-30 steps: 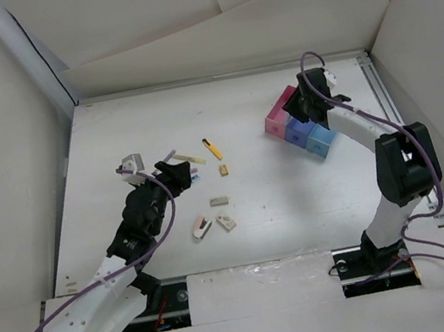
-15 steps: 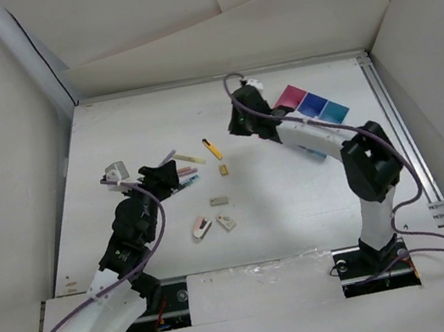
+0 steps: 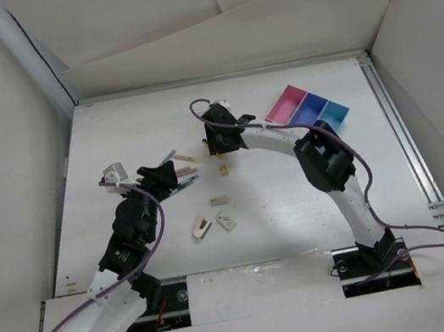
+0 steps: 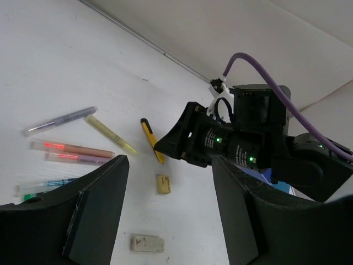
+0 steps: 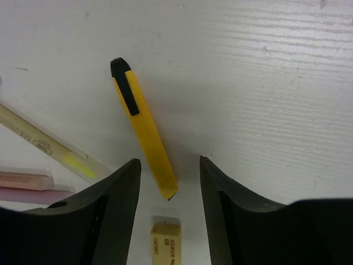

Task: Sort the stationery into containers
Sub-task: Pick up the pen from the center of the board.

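Top view: the bench (image 3: pixel 113 133) carries the three joined containers (image 3: pixel 311 107) at far right, pink, purple-blue and light blue in a skewed row. The stationery (image 3: pixel 184 172) lies loose mid-bench, well apart from them. The right arm (image 3: pixel 325 165) reaches leftward over it, and its black head covers one item from this angle. Two white erasers (image 3: pixel 201 225) (image 3: pixel 226 221) lie side by side nearer the arm bases, and no wrist view includes them.

Right wrist view shows the covered item. It is the yellow-black piece (image 5: pixel 143 127), flat on the bench with its black end far and its pointed end near. Right jaws: wide. The fingers (image 5: pixel 110 221) stand either side of the pointed end, with bare bench showing on both sides and no contact seen. A tan block (image 5: pixel 165 237) with printed lettering sits just below that point, between the fingers. A pale yellow pen (image 5: pixel 49 146) and pink pens (image 5: pixel 22 179) run off the left edge.

Left wrist view: left jaws wide, with nothing gripped between the fingers (image 4: pixel 94 221). Only here is the pen fan seen whole, with a grey-blue pen (image 4: pixel 60 120) farthest and a teal pen (image 4: pixel 47 185) partly behind the left finger. A long white eraser (image 4: pixel 147 243) lies near the bottom edge. This view shows the right arm's head side-on over the yellow-black piece, but I cannot tell whether its tips reach the bench.
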You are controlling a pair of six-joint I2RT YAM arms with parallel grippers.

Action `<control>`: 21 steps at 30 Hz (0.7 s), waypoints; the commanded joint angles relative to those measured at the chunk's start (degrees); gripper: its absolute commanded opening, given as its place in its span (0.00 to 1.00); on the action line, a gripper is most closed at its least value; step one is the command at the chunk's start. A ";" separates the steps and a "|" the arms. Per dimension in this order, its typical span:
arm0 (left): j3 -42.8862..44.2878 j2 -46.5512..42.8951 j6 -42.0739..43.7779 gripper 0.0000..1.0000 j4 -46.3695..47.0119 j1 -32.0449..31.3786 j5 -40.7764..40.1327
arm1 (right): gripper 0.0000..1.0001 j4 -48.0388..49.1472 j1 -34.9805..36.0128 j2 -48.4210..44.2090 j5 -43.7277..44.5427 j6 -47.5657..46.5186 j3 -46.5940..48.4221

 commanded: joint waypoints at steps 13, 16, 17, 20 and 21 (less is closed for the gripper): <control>-0.24 -0.18 -0.29 0.60 1.20 0.28 0.04 | 0.27 -3.69 1.70 3.13 3.11 -1.26 4.11; -0.24 -0.70 -0.29 0.60 1.20 0.28 0.04 | 0.16 -3.69 1.70 3.14 3.81 -1.26 3.41; -0.24 -0.70 -0.29 0.60 1.20 0.28 0.04 | 0.11 -3.69 1.70 3.14 3.82 -1.26 1.85; -0.24 -0.70 -0.29 0.60 1.20 0.28 0.04 | 0.00 -1.15 1.70 0.51 4.34 -0.73 -0.71; -0.24 -0.70 -0.29 0.60 1.20 0.28 0.04 | 0.00 -0.36 1.70 -1.24 4.34 -0.12 -2.20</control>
